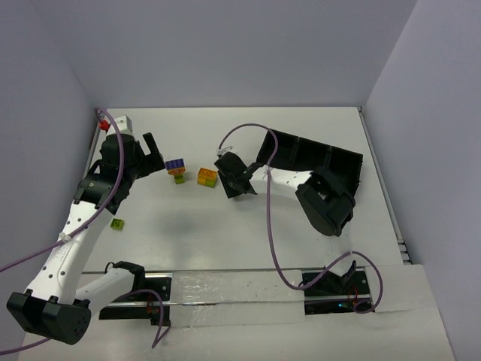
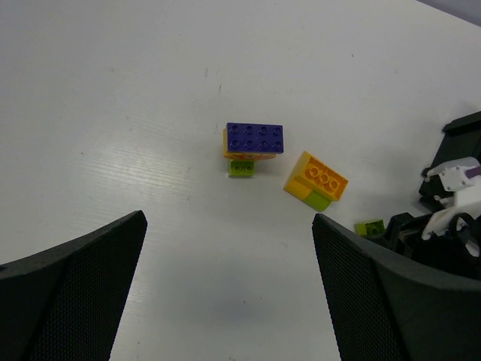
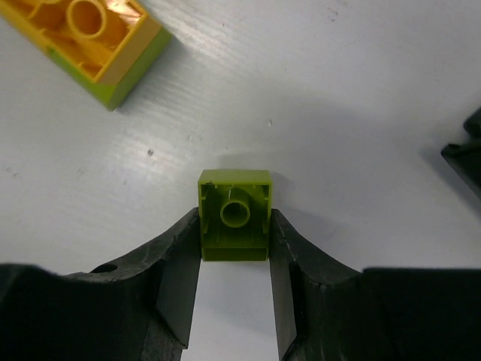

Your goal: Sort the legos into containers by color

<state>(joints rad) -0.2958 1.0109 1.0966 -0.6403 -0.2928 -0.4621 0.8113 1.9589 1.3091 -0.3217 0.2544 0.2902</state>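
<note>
While the right claw point(image 3: 234, 229) is clenched on a lime brick point(image 3: 234, 210) sitting on the worktop point(image 1: 225, 241), sorting looks barely begun: no lego shows in the black tray point(image 1: 301, 143), partly hidden by that arm. Near the wide-open left claw point(image 2: 228, 218), a purple-topped stack point(image 2: 254, 139) and an orange-green stack point(image 2: 316, 180) need splitting first.
</note>
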